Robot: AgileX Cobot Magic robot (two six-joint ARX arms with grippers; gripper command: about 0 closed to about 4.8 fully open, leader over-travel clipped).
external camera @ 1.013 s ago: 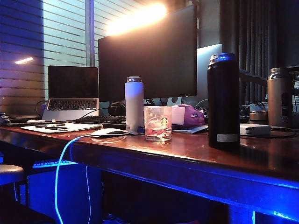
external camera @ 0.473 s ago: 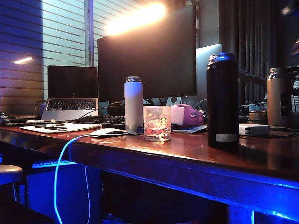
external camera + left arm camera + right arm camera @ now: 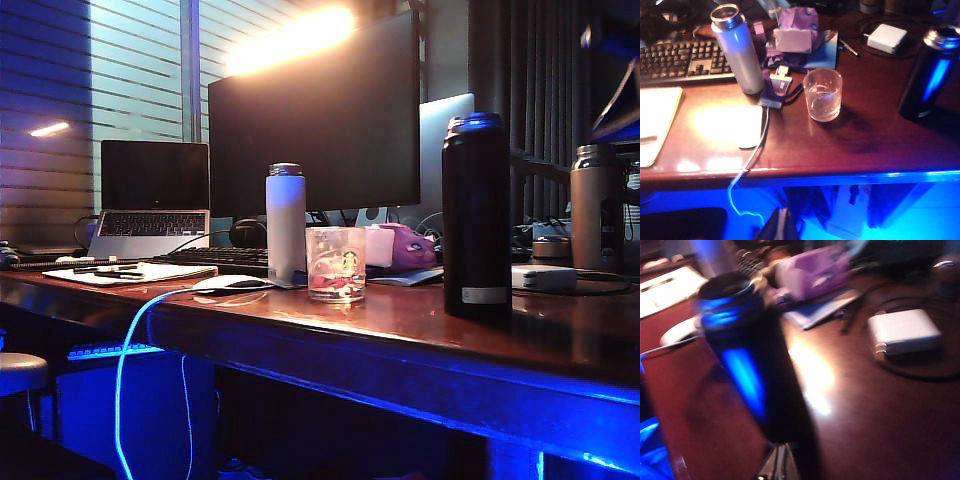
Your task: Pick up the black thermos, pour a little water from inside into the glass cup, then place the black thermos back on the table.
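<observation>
Tall matte black thermos (image 3: 747, 355), ungrasped, stood ahead of clenched right gripper (image 3: 778, 465); left gripper (image 3: 781, 227), fingers' spread indiscernible, hung above clear glass cup (image 3: 823, 94), apparently awaiting pour.

A slim white bottle with a steel cap (image 3: 286, 222) stands upright near the front, with a flat white computer mouse (image 3: 748, 125) lying just beside it and a pale cable (image 3: 125, 370) hanging over the edge. Behind them sit a black keyboard (image 3: 682, 61), a large dark monitor (image 3: 315, 115) and an open silver laptop (image 3: 152, 200). A white notepad (image 3: 135, 272) lies towards the left. A purple pouch (image 3: 796, 27) rests on a blue folder. A white square power adapter (image 3: 904, 331) lies further right, near a bronze-grey metal flask (image 3: 597, 208).
</observation>
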